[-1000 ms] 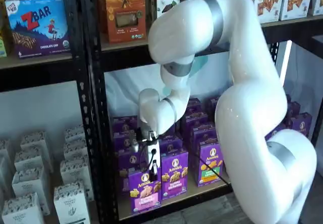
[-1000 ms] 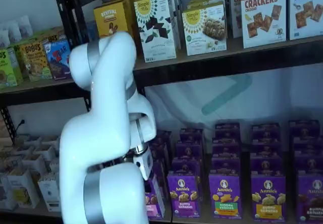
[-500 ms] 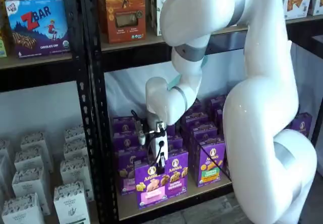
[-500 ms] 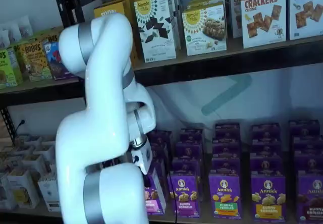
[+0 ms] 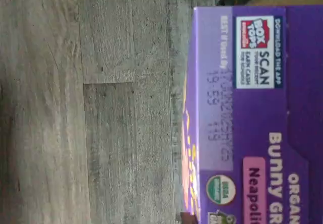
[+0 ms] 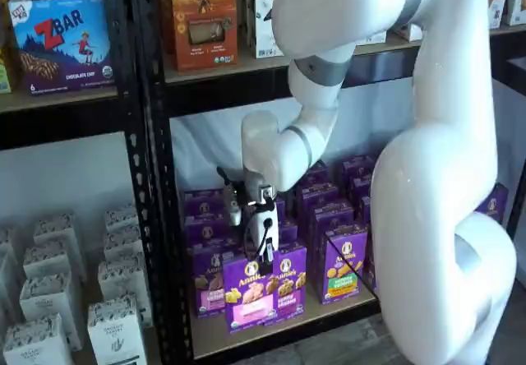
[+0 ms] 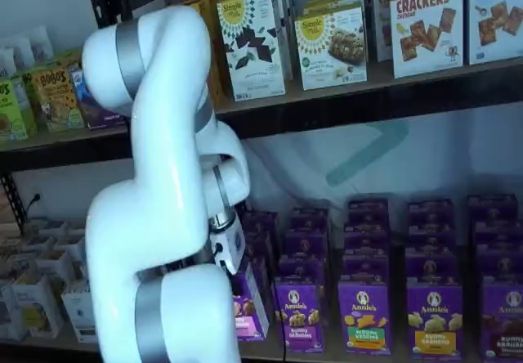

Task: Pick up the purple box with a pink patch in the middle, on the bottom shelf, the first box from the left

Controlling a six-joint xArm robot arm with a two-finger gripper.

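Purple box (image 6: 251, 297) in gripper (image 6: 258, 254), now higher & further fwd.

One arm (image 6: 436, 217) shows in both shelf views. There is one pink-band box (image 6: 251, 293) in the gripper, with at least one more to its left. In a shelf view, four more purple boxes (image 7: 364, 314) stand in the front row to its right; the rows behind them run too deep to count. The upper shelf (image 7: 368, 93) carries two cracker boxes (image 7: 425, 20) at the right and two Simple Mills fronts (image 7: 249, 44) left of them. Far left in a shelf view stand one Z Bar box (image 6: 62, 40) and one orange box (image 6: 203, 16). At least eight white cartons (image 6: 115, 328) sit at the lower left.
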